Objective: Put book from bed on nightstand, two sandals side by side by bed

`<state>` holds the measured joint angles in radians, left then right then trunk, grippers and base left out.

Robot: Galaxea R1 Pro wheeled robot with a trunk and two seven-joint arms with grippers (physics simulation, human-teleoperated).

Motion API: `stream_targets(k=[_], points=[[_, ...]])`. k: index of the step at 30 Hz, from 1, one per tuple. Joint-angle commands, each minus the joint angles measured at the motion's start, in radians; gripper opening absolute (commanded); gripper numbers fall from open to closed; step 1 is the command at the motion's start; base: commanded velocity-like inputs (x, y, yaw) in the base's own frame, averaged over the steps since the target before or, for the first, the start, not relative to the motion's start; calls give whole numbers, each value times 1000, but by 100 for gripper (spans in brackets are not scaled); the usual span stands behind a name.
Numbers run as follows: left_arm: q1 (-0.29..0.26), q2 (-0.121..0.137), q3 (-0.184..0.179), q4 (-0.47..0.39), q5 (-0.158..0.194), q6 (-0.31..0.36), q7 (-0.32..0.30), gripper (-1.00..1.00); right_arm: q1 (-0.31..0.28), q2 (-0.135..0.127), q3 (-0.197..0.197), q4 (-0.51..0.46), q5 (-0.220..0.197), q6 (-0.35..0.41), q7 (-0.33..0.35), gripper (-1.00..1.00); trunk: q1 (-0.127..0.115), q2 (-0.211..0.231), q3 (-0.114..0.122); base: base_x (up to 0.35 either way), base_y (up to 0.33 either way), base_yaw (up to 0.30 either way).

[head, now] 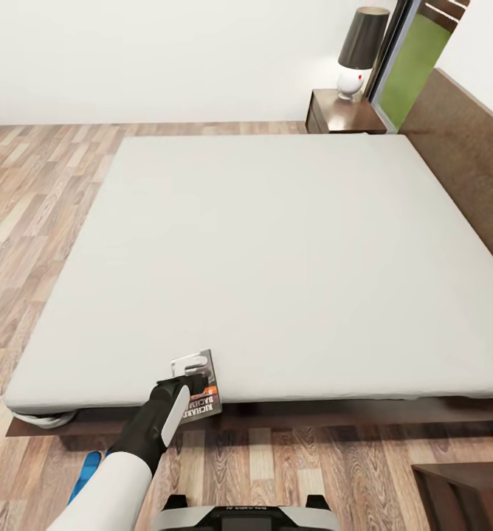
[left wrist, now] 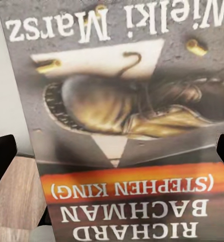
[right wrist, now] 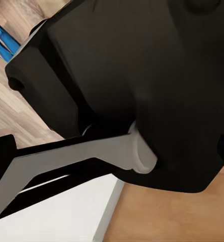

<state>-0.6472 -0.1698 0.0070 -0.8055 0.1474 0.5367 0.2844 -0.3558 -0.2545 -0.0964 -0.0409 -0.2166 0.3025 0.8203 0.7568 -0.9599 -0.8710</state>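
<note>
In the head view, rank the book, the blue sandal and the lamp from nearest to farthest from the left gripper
1. The book, at the left gripper, on the bed's near edge.
2. The blue sandal, on the floor beside the arm.
3. The lamp, on the far nightstand.

Mattress [head: 276,258] lies open; lamp [head: 359,51] crowds nightstand [head: 346,114].

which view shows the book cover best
The left wrist view: the book shows close up, its title and author lettering readable. In the head view it is small at the bed's near edge, partly behind the left end effector.
</note>
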Motion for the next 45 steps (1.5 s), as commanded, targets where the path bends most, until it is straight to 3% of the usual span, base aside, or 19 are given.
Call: stream_targets(k=[1, 36, 40, 43, 44, 45], points=[[0, 0, 1, -1, 11, 3, 7, 100, 0, 0, -8, -1, -1, 10, 2, 100, -4, 7, 3, 0, 0, 0], [0, 7, 17, -3, 14, 5, -2, 100, 0, 1, -7, -1, -1, 7, 1, 100, -138, 252, 112, 0, 0, 0], [0, 35, 29, -5, 32, 6, -23, 100, 0, 1, -7, -2, 0, -3, 0, 100, -153, 280, 125, 0, 0, 0], [0, 65, 35, -6, 79, 6, -85, 100, 0, 1, -6, -2, 0, -5, 0, 100, -165, 301, 134, 0, 0, 0], [0, 137, 36, -7, 149, 32, -194, 100, 0, 2, -6, -2, 0, -6, 0, 100, -169, 308, 137, 0, 0, 0], [0, 156, 36, -7, 170, 43, -231, 100, 0, 2, -6, -2, 0, -6, 0, 100, -172, 315, 141, 0, 0, 0]])
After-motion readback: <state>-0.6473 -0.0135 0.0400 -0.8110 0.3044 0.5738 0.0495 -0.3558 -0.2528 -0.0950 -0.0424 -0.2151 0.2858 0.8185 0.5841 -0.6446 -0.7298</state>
